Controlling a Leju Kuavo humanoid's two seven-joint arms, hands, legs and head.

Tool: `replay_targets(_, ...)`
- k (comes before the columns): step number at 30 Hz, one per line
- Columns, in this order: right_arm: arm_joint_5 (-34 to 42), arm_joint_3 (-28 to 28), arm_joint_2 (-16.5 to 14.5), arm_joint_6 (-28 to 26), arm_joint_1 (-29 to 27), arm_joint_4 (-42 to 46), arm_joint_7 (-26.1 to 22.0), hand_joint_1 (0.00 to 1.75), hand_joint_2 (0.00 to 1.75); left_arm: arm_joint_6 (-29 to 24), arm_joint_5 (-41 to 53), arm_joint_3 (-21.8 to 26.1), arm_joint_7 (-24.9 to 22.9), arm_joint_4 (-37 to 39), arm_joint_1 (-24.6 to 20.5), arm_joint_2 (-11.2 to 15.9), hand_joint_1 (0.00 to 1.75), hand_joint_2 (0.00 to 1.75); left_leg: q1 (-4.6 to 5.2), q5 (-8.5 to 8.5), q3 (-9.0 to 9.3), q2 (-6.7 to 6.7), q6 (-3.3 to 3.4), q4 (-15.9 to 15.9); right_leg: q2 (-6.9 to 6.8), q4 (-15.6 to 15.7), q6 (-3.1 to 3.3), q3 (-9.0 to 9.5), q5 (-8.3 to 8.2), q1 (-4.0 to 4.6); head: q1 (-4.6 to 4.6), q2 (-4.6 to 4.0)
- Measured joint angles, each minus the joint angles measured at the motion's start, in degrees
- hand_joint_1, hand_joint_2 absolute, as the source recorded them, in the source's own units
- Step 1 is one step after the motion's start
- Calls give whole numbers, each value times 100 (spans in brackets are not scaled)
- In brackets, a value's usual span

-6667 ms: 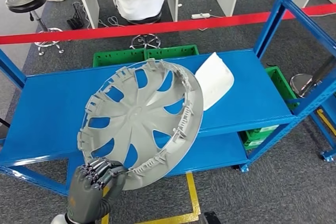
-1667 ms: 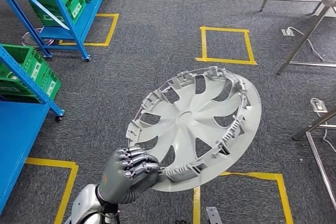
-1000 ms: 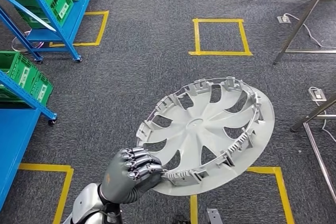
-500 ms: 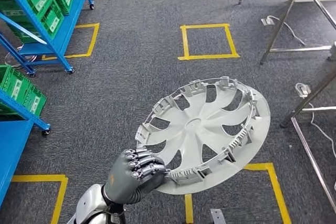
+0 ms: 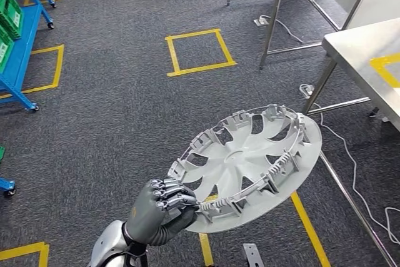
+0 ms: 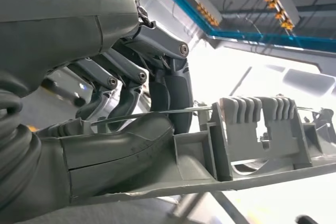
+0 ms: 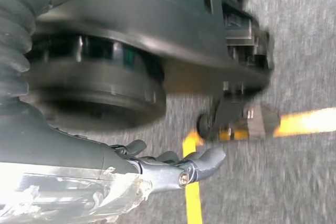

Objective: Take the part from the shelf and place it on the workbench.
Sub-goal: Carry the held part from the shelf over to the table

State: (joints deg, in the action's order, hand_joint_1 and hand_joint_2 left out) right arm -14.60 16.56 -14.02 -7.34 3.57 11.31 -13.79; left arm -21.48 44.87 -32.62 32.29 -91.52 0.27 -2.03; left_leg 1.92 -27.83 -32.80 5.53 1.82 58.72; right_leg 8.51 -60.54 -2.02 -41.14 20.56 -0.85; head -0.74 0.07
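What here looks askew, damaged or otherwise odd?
Nothing looks damaged. The one thing that stands out is the wheel cover: the left hand grips it by one edge alone, so it juts out tilted over the carpet, short of the steel table. Loose cables trail on the floor.

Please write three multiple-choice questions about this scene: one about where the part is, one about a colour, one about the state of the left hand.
1. Where is the round grey plastic wheel cover?
A. on the blue shelf
B. in the air above the carpet
C. on the steel workbench

2. What colour are the tape squares on the floor?
A. yellow
B. red
C. white

3. What is the left hand doing?
A. hanging open
B. pressing the floor
C. gripping the cover's rim

Answers:
1 B, grey carpet shows through the spokes.
2 A, the head view shows yellow outlines.
3 C, its fingers wrap the rim.
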Motion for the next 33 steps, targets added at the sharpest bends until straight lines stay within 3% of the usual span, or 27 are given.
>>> replay_targets(1,-5,6,-2,3,-9,-1,-2,0,175,11,-6,7,17,4,3,-9,175,175,-15,42,9,-73,-9,-10,50,19,-22,-10,-25,1,2,0)
replay_targets(3,-17,15,1,6,-14,1,-1,0,175,13,6,21,52,13,7,-29,175,175,-39,107,36,-229,14,-68,-172,-115,-48,-99,84,41,-18,0)
replay_targets(5,-28,16,1,6,-2,2,2,0,175,-5,24,35,78,22,21,-42,175,175,-51,137,46,-403,34,-99,-586,-658,-77,-330,444,78,-38,0)
replay_targets(7,-35,17,2,6,1,1,8,0,175,-38,42,45,92,35,42,-53,175,175,-57,136,44,-581,37,-98,-765,-1340,-141,-578,779,69,-41,0)
replay_targets(8,-38,18,4,6,-1,1,13,0,175,-53,52,51,97,40,50,-60,175,175,-64,133,44,-672,32,-97,-803,-1496,-175,-602,832,60,-41,0)
replay_targets(9,-38,18,6,6,-3,1,16,0,175,-66,61,56,102,44,56,-65,175,175,-74,127,44,-756,23,-95,-836,-1430,-204,-515,790,48,-42,0)
replay_targets(11,-42,20,11,5,-1,1,20,0,175,-89,72,65,114,44,60,-76,175,175,-96,102,53,-905,-16,-85,-985,-721,-254,-39,560,30,-42,0)
replay_targets(13,-45,21,10,2,15,2,22,0,175,-120,75,77,131,44,64,-86,175,175,-83,66,68,-1004,-79,-60,-1179,-110,-226,362,412,34,-37,0)
replay_targets(14,-48,22,9,1,21,2,24,0,175,-141,77,84,142,44,68,-93,175,175,-71,55,78,-1041,-110,-52,-1222,-1,-180,432,402,43,-31,0)
replay_targets(16,-50,24,10,-1,26,2,32,0,175,-187,87,98,161,44,74,-110,175,175,-69,45,101,-1124,-163,-55,-1123,-4,-66,422,381,56,-16,0)
replay_targets(18,-50,25,9,-2,29,2,36,0,175,-214,102,110,180,44,76,-127,175,175,-96,-52,81,-1002,-234,36,-998,17,11,415,357,38,-8,0)
replay_targets(20,-50,27,8,-5,36,2,37,0,175,-231,113,119,190,44,82,-133,175,175,-128,-367,-139,-716,-294,537,-869,32,64,415,338,12,3,0)
replay_targets(22,-50,28,8,-7,37,2,37,0,175,-241,116,122,191,44,93,-134,175,175,-146,-703,-514,-590,-313,1297,-731,33,87,404,332,10,4,0)
replay_targets(24,-50,30,9,-6,34,2,37,0,175,-243,116,123,191,44,100,-134,175,175,-156,-683,-679,-571,-308,1569,-578,33,88,396,321,11,4,0)
replay_targets(26,-50,32,9,-6,35,2,37,0,175,-245,116,125,191,44,100,-139,175,175,-179,-302,-429,-489,-291,1029,-416,33,65,393,301,3,5,0)
replay_targets(28,-55,34,8,-5,43,2,37,0,175,-251,114,130,191,44,101,-147,175,175,-225,-9,-76,-187,-288,289,-267,24,15,368,274,3,2,0)
replay_targets(30,-66,34,8,-5,43,2,38,0,175,-261,96,135,191,44,106,-159,175,175,-235,46,45,-15,-277,-4,-151,44,-59,328,234,-7,0,0)
replay_targets(32,-74,36,8,-5,27,2,42,0,175,-267,69,137,191,44,110,-176,175,175,-224,89,44,-146,-211,-41,-64,90,-140,280,184,-34,0,0)
replay_targets(33,-77,37,7,-3,22,2,44,0,175,-269,52,137,191,44,111,-188,175,175,-225,114,45,-216,-169,-60,-126,65,-167,242,203,-29,-11,0)
